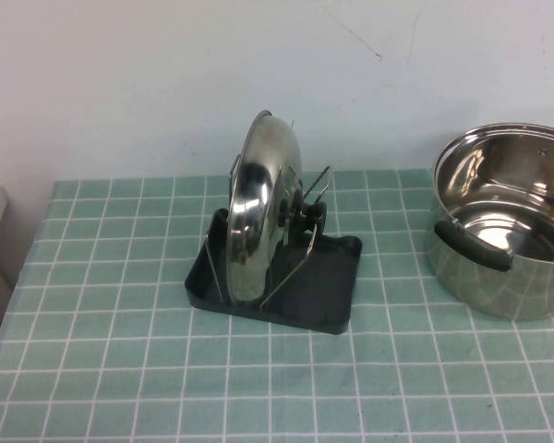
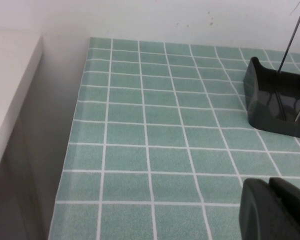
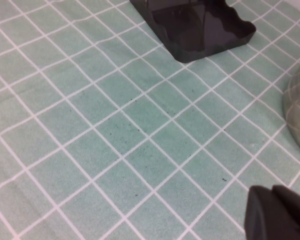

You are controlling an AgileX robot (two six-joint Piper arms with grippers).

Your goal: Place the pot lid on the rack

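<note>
My left gripper (image 2: 275,207): off the high view; its wrist camera shows only a dark fingertip low over the tiled desk near the left edge. I cannot tell how it stands, and it holds nothing that I can see.

Desk (image 1: 120,369): green tiled cloth with white lines, a white wall along the far edge.

Rack (image 1: 337,277): dark rectangular tray with a raised rim, mid-desk toward the far edge, thin wire loops rising from it.

Pot lid (image 1: 258,212): standing on edge in the wire loops, almost upright, its black knob (image 1: 307,214) facing the right edge. The task looks done to me.

How the lid would handle: I judge it stiff, fairly light, and slippery on its polished dome. The knob is the sure place to take hold; a rim pinch could slide.

Risk: a nudge to the thin wires could tip the lid or shift the tray.

Pot (image 1: 508,221): deep steel pot with black handles, at the right edge, well apart from the rack.

My right gripper (image 3: 280,212): also off the high view; a dark fingertip shows over bare tiles, with the tray's corner ahead. I cannot tell how it stands.
</note>
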